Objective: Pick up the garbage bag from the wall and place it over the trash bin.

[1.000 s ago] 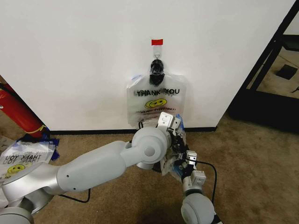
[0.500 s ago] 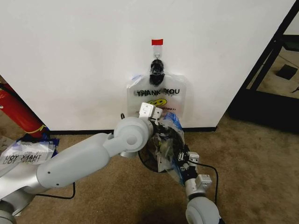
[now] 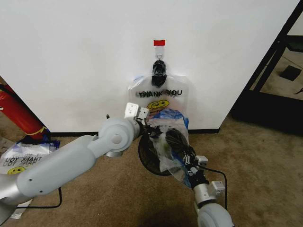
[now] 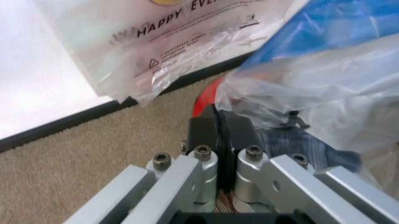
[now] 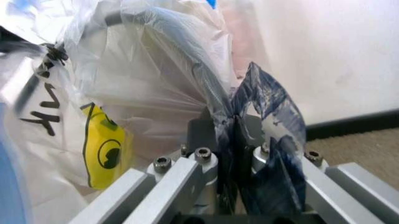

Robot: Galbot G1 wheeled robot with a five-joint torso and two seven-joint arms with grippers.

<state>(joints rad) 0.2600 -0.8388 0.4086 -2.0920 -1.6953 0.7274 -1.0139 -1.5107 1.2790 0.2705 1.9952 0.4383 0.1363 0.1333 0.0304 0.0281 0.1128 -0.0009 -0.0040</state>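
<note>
Where the carpet meets the wall (image 3: pixel 71 61) at the far left of the head view, a red cylinder (image 3: pixel 16 113) is seen leaning, and spare bags (image 3: pixel 21 163) of the same print are heaped on the floor beside it. From that side the left arm is stretched across to the trash bin (image 3: pixel 154 156), and the left gripper (image 3: pixel 150 130) is pressed together on the far-left part of the garbage bag (image 3: pixel 173 142); in the left wrist view the fingers (image 4: pixel 206 161) are seen clamped with the film caught between them, the bin's red base (image 4: pixel 206 100) just beyond. The garbage bag is stretched between the two grippers above and across the bin's mouth, its bluish edge (image 3: pixel 168 115) raised toward the wall. Directly behind it, another bag (image 3: pixel 158 101) with the "THANK YOU" print hangs flat on the wall from a black clip (image 3: pixel 159 70) under a red tape strip (image 3: pixel 159 43). At the right, the right gripper (image 3: pixel 190 163) is held low beside the bin, pinching a bunched blue fold of the garbage bag, as is shown in the right wrist view (image 5: pixel 240 140).
</note>
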